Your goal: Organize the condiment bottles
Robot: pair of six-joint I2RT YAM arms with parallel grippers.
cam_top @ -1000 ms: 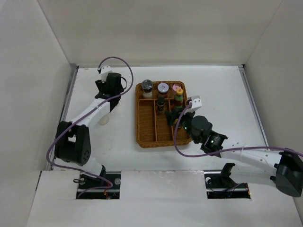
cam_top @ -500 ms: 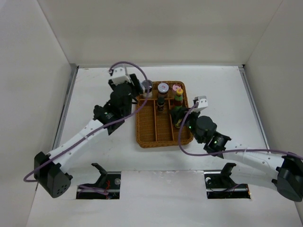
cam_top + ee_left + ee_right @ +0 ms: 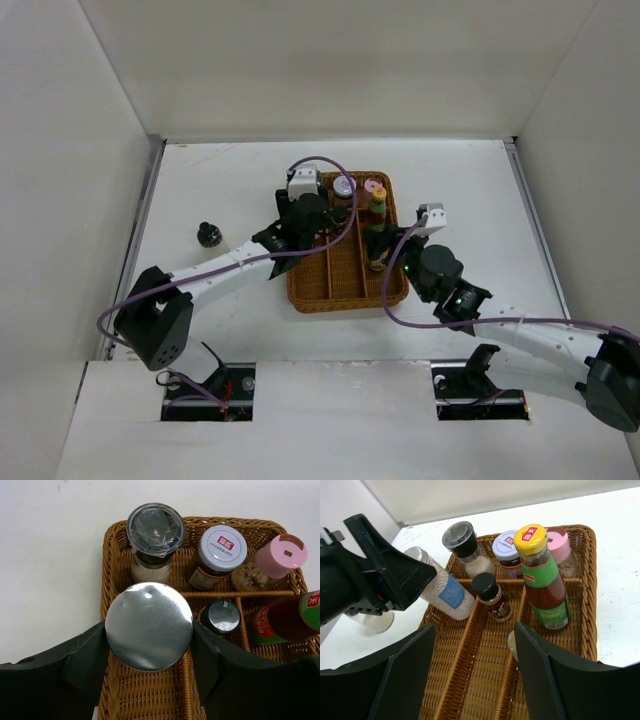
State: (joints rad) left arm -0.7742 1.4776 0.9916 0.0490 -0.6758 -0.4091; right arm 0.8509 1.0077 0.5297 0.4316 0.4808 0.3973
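My left gripper (image 3: 149,630) is shut on the white cylinder with a grey cap (image 3: 149,625) and holds it over the left compartment of the wicker tray (image 3: 110,545). The cylinder is tilted in the right wrist view (image 3: 442,587). At the tray's back stand a clear-lidded jar (image 3: 155,530), a white-lidded jar (image 3: 222,545) and a pink-lidded jar (image 3: 280,556). A small black-capped bottle (image 3: 491,596) and the green-labelled yellow-capped bottle (image 3: 542,575) stand in front of them. My right gripper (image 3: 474,627) is open and empty above the tray's near half.
A small black-lidded jar (image 3: 208,235) stands on the table left of the tray (image 3: 300,290). A pale round thing (image 3: 511,641) shows partly behind my right finger, inside the tray. White walls close in the table at left, back and right.
My left arm has swung right from the table's left side to over the tray, carrying the white cylinder. The black-lidded jar now shows on the table. My right gripper shifted slightly.
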